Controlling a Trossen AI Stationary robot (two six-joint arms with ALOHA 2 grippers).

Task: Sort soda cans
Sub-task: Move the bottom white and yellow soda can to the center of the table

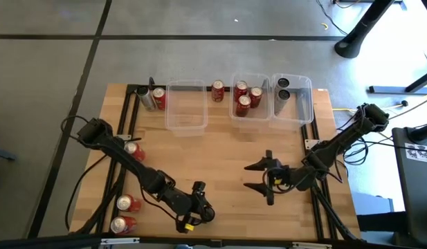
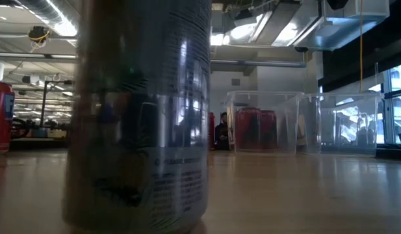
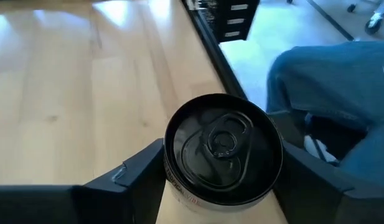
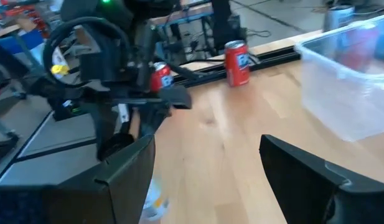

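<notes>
A dark can with a black top (image 3: 223, 149) stands at the table's near edge, filling the low view (image 2: 138, 117). My left gripper (image 3: 223, 163) is over it from above (image 1: 199, 207) and hides it in the high view. My right gripper (image 1: 259, 176) hangs open over bare table right of centre, holding nothing (image 4: 208, 142). Red cans stand in the middle bin (image 1: 248, 97), black cans in the right bin (image 1: 282, 93). Other red cans stand on the table at the left (image 1: 133, 149), (image 1: 126, 203), (image 1: 122, 225) and at the far edge (image 1: 218, 90), (image 1: 152, 98). My left gripper has the dark can by its upper wall just under the rim (image 3: 170, 171), pinched between the two fingers, one on each side. The fingers (image 3: 139, 171) come from above, pointing down. The can is upright, and its base (image 2: 135, 224) seems to rest on the table.
Three clear plastic bins line the far edge; the left one (image 1: 185, 107) holds nothing. Black rails run along the table's left (image 1: 123, 131) and right (image 1: 310, 131) sides. A person's blue-clad leg (image 3: 328, 81) shows beyond the near edge. Bare wood lies at the table's middle (image 1: 220, 152).
</notes>
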